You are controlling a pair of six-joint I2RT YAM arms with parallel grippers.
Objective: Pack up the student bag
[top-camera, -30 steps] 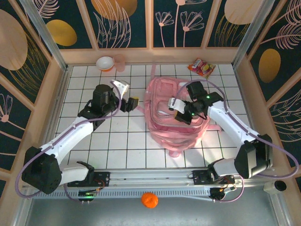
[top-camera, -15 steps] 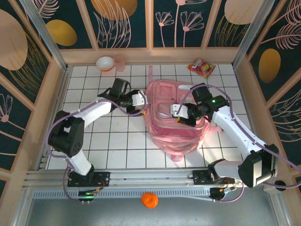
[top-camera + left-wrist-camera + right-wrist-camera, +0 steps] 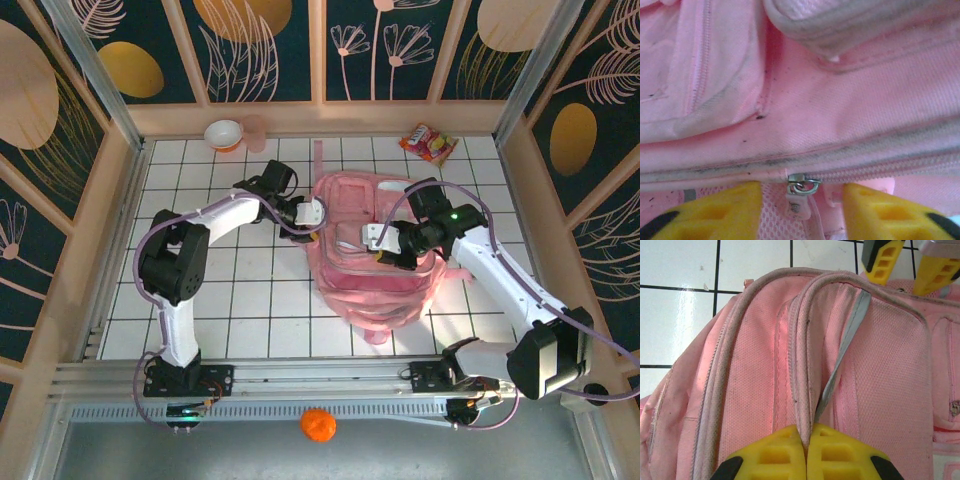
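Student bag [image 3: 372, 290] flat on the white-tiled tabletop [image 3: 240, 300], a little toward 3 o'clock of centre, with both pincers at it. Left pincer [image 3: 310, 218] at the bag's 9 o'clock edge. In the left wrist view, that pincer [image 3: 802, 200] spread, with yellow fingers [image 3: 725, 210] either side of a small metal zipper pull [image 3: 801, 186] and not touching it, and the bag [image 3: 840, 115] close ahead at 12 o'clock. Right pincer [image 3: 383, 245] over the bag's middle. In the right wrist view, this pincer [image 3: 806, 440] pressed together, pinching a raised corded seam of the bag [image 3: 880, 370] just beside a grey strip [image 3: 852, 330]. Against a second ago: left arm swung from open tiles at 9 o'clock across to the bag's edge; right pincer barely shifted and clamped as before; bag's outline slightly squarer at its far end. Soft pink woven fabric, grimy along the zip tracks, with rounded piped rims, stitched pocket panels and pink mesh below the pull. Hollow-celled yellow plastic on the finger pads.
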